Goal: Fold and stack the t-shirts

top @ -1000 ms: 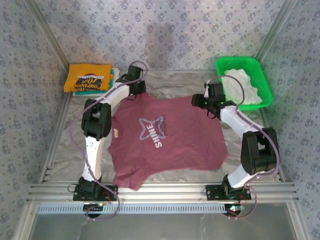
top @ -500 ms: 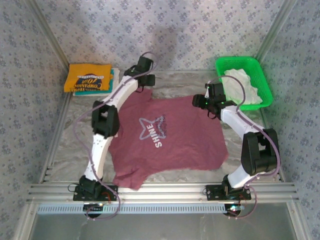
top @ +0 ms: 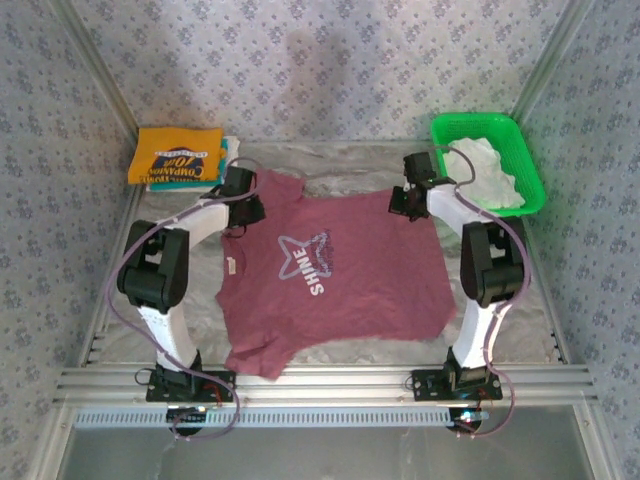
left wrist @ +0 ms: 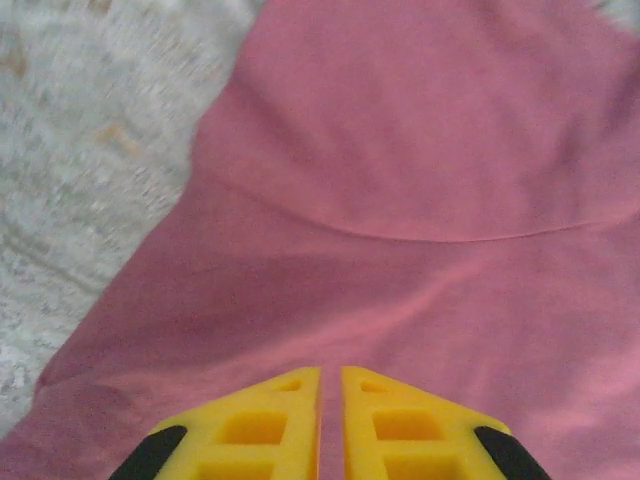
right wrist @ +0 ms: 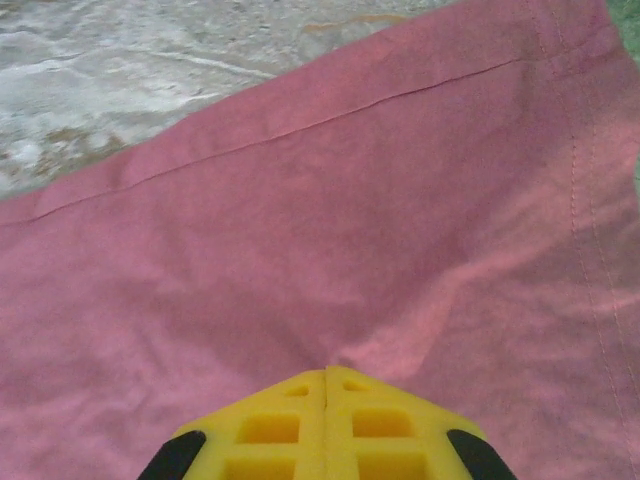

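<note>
The maroon t-shirt point(top: 340, 290) lies spread flat in the middle of the table, its pale star and "SHINE" print facing up. My left gripper point(top: 245, 203) sits at its far left sleeve. In the left wrist view the yellow fingers point(left wrist: 270, 420) stand nearly together with a thin strip of maroon cloth point(left wrist: 400, 150) between them. My right gripper point(top: 406, 200) is at the shirt's far right corner. Its jaws point(right wrist: 327, 371) are pressed together and the maroon cloth point(right wrist: 300, 220) puckers at their tips. A folded yellow-orange t-shirt point(top: 180, 155) tops a stack with teal and white edges at the far left.
A green mesh basket point(top: 530, 170) at the far right holds a crumpled white t-shirt point(top: 485, 165). Grey crinkled table covering point(top: 345, 165) shows around the maroon shirt. Patterned walls close in the left, right and back, and a metal rail runs along the near edge.
My left arm has pulled back from the far middle to the shirt's left sleeve and its jaws have closed. My right gripper has closed on the shirt's far right corner.
</note>
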You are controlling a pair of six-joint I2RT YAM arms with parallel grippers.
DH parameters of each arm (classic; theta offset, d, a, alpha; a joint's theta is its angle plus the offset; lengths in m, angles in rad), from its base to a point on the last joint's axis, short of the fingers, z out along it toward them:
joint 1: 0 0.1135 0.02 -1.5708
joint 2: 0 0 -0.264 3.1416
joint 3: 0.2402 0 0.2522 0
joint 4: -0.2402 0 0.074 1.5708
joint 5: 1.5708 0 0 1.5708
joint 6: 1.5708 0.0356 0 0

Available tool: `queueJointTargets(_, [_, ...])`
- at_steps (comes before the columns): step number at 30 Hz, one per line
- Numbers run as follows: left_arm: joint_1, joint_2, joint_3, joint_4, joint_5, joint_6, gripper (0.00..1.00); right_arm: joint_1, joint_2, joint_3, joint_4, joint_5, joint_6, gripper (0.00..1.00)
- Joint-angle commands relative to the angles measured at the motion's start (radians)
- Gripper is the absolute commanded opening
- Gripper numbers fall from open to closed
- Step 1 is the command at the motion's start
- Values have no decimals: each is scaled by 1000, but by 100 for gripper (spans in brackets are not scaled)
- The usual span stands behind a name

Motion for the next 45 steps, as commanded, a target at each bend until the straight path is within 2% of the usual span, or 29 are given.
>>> queueJointTargets(1, [15, 52, 44, 9, 12, -7, 13, -13, 81, 84, -80, 46, 49, 0])
queueJointTargets(6, [40, 205, 203, -88, 24, -3, 11, -27, 200, 180, -89, 19, 100, 0])
queueJointTargets(10, [44, 289, 286, -95, 23, -11, 11, -43, 267, 220, -80, 8, 150, 0])
queueJointTargets(18, [56, 510, 601, -199, 38, 1, 11, -63, 368, 296, -34, -5, 227, 0])
queueJointTargets(23, [72, 657, 919, -318, 56, -2, 11, -74, 459, 464, -54, -2, 231, 0])
queueJointTargets(26, [85, 769, 1168, -407, 78, -8, 12, -80, 538, 633, -90, -11, 214, 1])
queueJointTargets(28, [92, 849, 1357, -476, 75, -6, 13, -84, 590, 754, -116, -50, 202, 8])
queueJointTargets(30, [101, 906, 1523, -537, 77, -10, 20, -86, 618, 861, -148, -70, 200, 14])
queueJointTargets(32, [109, 908, 1612, -573, 73, -14, 22, -78, 603, 919, -176, -82, 185, 21])
queueJointTargets(36, [103, 768, 1577, -599, 34, 41, 35, -56, 460, 879, -221, -95, 135, 35])
queueJointTargets(39, [81, 567, 1386, -559, 0, 100, 37, -32, 265, 699, -157, -97, 96, 43])
queueJointTargets(40, [76, 458, 1234, -484, 8, 102, 38, -23, 185, 602, -119, -99, 84, 44])
queueJointTargets(44, [63, -62, 399, 53, 40, 26, 52, 17, -134, 172, 82, -77, 73, 49])
queueJointTargets(45, [62, -150, 265, 103, 29, 1, 53, 28, -197, 79, 128, -80, 68, 49])
